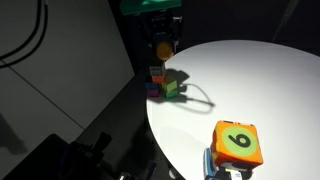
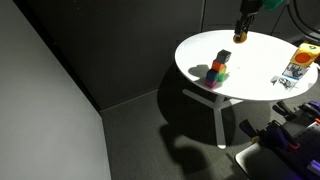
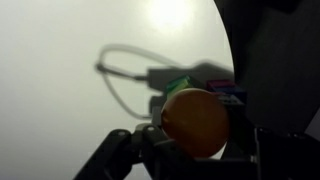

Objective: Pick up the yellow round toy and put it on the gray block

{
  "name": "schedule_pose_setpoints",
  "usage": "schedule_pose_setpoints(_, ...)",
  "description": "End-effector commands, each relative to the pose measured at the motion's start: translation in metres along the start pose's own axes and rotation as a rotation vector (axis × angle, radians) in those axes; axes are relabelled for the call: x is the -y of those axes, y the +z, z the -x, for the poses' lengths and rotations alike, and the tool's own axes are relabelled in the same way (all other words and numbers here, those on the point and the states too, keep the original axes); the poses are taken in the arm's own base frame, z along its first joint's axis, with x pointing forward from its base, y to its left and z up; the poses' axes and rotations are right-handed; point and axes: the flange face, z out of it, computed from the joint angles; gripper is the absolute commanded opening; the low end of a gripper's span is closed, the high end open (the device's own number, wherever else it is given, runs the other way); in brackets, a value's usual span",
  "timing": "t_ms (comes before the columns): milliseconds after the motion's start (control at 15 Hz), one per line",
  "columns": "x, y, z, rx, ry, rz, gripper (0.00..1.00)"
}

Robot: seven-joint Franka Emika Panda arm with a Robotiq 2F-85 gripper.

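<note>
My gripper (image 1: 163, 40) is shut on the yellow round toy (image 3: 195, 122), a yellow-orange ball, and holds it in the air above the white round table (image 1: 250, 80). The ball also shows in both exterior views (image 1: 163, 48) (image 2: 241, 37). Below and just ahead of it is a cluster of small coloured blocks (image 1: 165, 85) (image 2: 217, 70) near the table's edge. In the wrist view a green block (image 3: 180, 87) and a pale gray shape (image 3: 165, 76), seemingly the gray block, show just beyond the ball. The ball hides part of the cluster.
A large orange cube with a green numbered face (image 1: 238, 143) (image 2: 303, 58) stands at the table's opposite side. Dark red and blue blocks (image 3: 225, 95) sit at the table's rim. Beyond the rim is dark floor, with equipment (image 2: 285, 140) beside the table.
</note>
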Motion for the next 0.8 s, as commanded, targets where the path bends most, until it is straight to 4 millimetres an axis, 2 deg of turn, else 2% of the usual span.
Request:
schedule_pose_setpoints(0,0.008,-0.005,-0.005,-0.005,-0.013,-0.004,0.42)
schedule_pose_setpoints(733,0.039,-0.002,-0.027,-0.001,-0.075,-0.007,0.42)
